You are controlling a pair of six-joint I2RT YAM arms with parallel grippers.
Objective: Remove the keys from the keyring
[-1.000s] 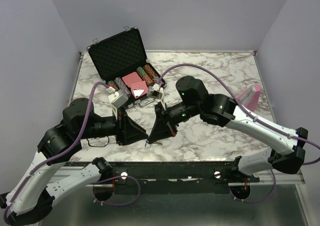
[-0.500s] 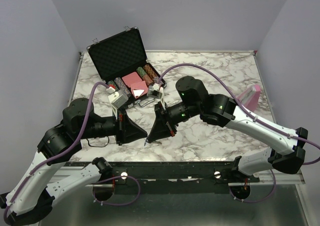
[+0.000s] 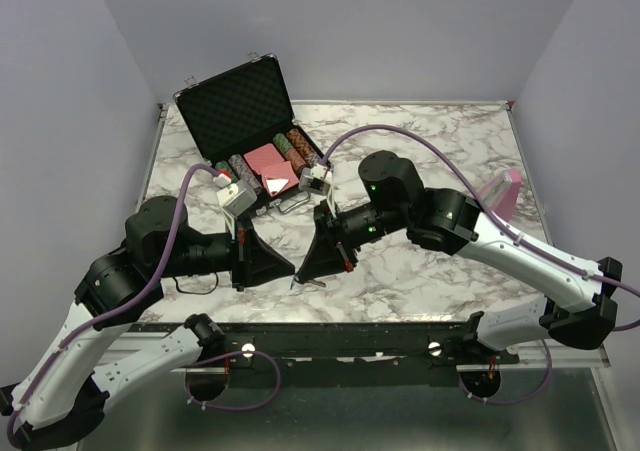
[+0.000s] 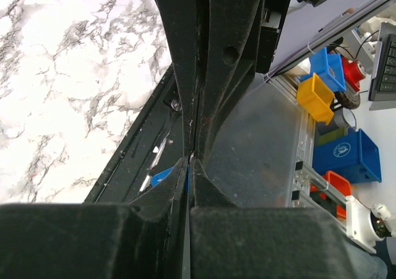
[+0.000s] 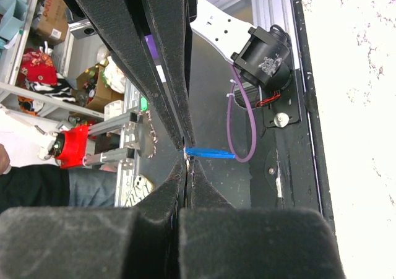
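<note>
Grippers tip to tip
My right gripper clenches the keys; they sit at the tips of the left gripper, which looks pinched shut, grasp unclear.

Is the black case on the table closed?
No, the black case has its lid up, with poker chips showing inside.

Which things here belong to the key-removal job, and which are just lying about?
Job: keys with their blue piece; left claw and right claw, both shut on them.
Lying about: open case holding poker chips; pink object at far right.
</note>
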